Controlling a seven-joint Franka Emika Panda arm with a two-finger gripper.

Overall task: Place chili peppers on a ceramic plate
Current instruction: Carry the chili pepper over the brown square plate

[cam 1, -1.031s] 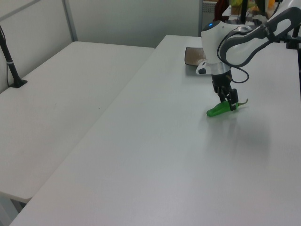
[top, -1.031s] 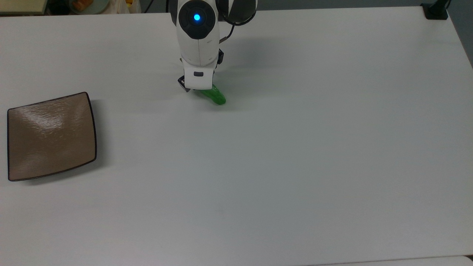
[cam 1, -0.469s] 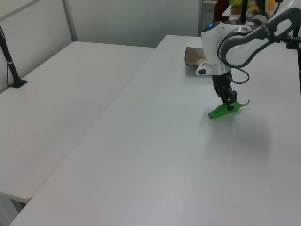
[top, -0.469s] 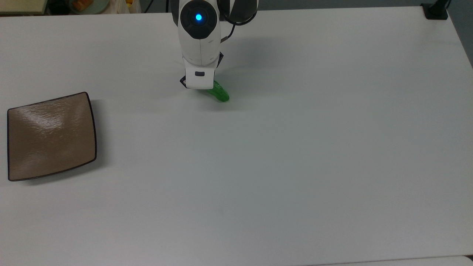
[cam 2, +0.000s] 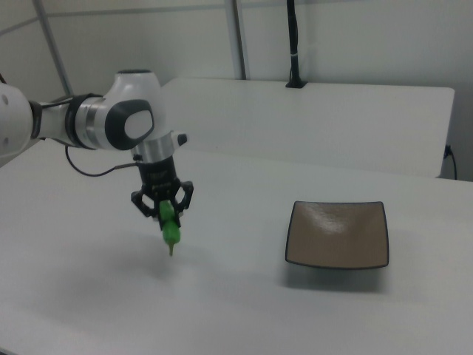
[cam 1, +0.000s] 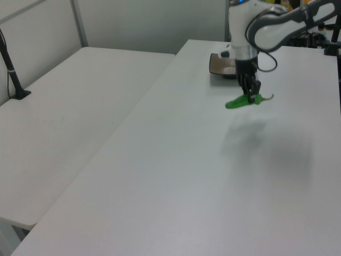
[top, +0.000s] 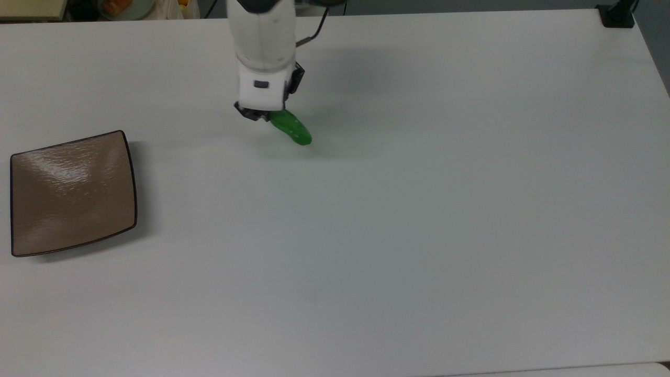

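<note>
A bright green chili pepper (top: 291,128) (cam 1: 238,102) (cam 2: 171,231) hangs in the air above the white table, tilted, its thin stem poking out behind the fingers in the left view. My gripper (top: 260,112) (cam 1: 251,96) (cam 2: 163,208) is shut on the pepper near its stem end. The square brown ceramic plate (top: 68,191) (cam 2: 340,235) lies bare at the top view's left edge, well apart from the gripper. In the left view the plate (cam 1: 217,64) sits behind the arm, partly hidden by it.
The white table (top: 419,209) stretches wide to the top view's right. A second white table (cam 1: 64,117) stands at the left view's left with a black post (cam 1: 11,69) on it. A black clamp (top: 617,15) sits at the top view's upper right corner.
The gripper has lifted the pepper off the table and carried it toward the top view's left, nearer the plate. Its shadow now lies apart from it on the table.
</note>
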